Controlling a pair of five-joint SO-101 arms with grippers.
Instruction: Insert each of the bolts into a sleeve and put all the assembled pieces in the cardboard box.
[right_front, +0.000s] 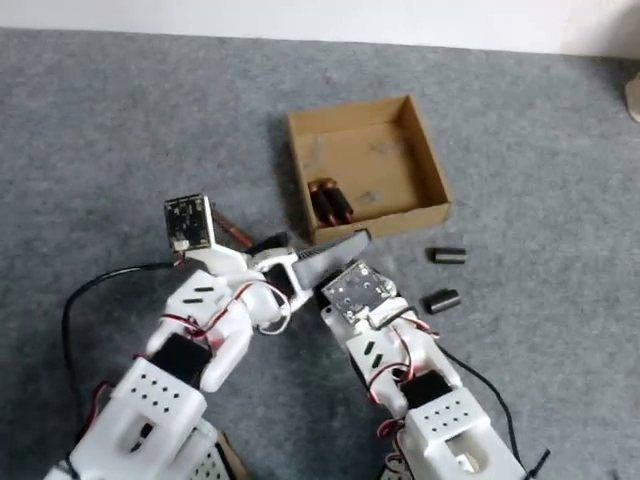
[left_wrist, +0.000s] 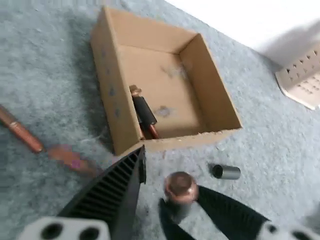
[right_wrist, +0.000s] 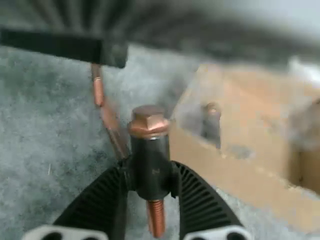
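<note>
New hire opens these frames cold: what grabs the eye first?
First, the copper bolt seated in a black sleeve, clamped in the right arm's jaws just short of the cardboard box. Next, the assembled pieces lying in the box's near left corner. Two bare sleeves sit on the grey carpet to the right of the box.

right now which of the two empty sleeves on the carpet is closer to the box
The sleeve lying just off the cardboard box at its front corner. The other sleeve lies farther from the box, nearer the arms.
</note>
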